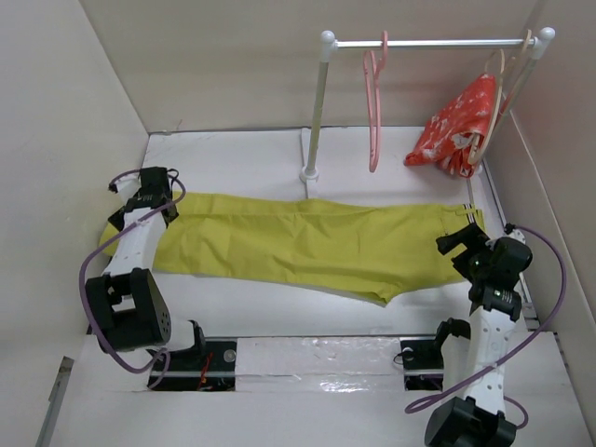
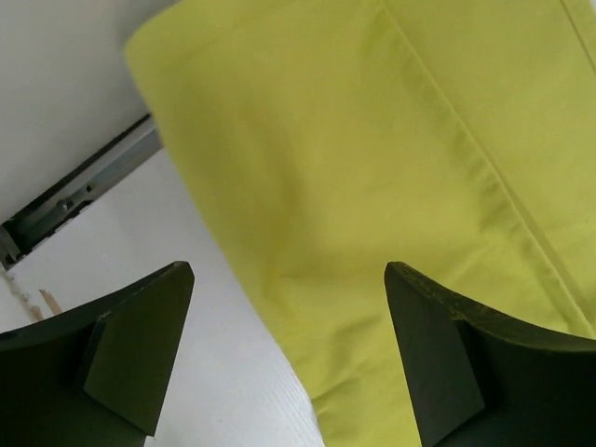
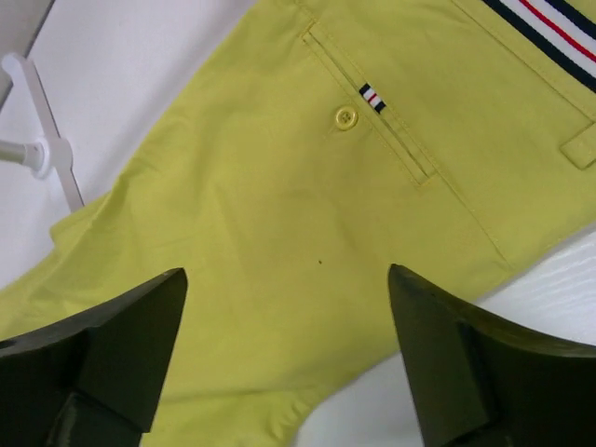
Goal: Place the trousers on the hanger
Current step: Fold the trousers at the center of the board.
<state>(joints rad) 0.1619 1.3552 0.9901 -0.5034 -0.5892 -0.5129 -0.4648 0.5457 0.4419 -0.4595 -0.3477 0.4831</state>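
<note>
At the far left, the left claw (image 1: 152, 189) hangs over the leg ends of the trousers (image 1: 307, 237). Its fingers are spread wide with nothing between them. From its wrist camera the yellow hem edge runs under the gap, with bare white bench (image 2: 205, 372) beside it. The trousers lie flat across the middle of the bench (image 1: 279, 312), legs to the left and waist to the right.

Behind them a white post (image 1: 317, 112) holds up a rail (image 1: 428, 43). The hanger (image 1: 374, 112), thin and pink, dangles empty from the rail, well apart from the cloth. Further right on the rail, a beige hanger (image 1: 500, 88) carries a red patterned garment (image 1: 456, 126).

At the right, the right claw (image 1: 458, 244) is poised above the waist end. It is also spread wide and gripping nothing. Its camera looks down on a buttoned back pocket (image 3: 345, 117) and the striped band (image 3: 549, 37).
</note>
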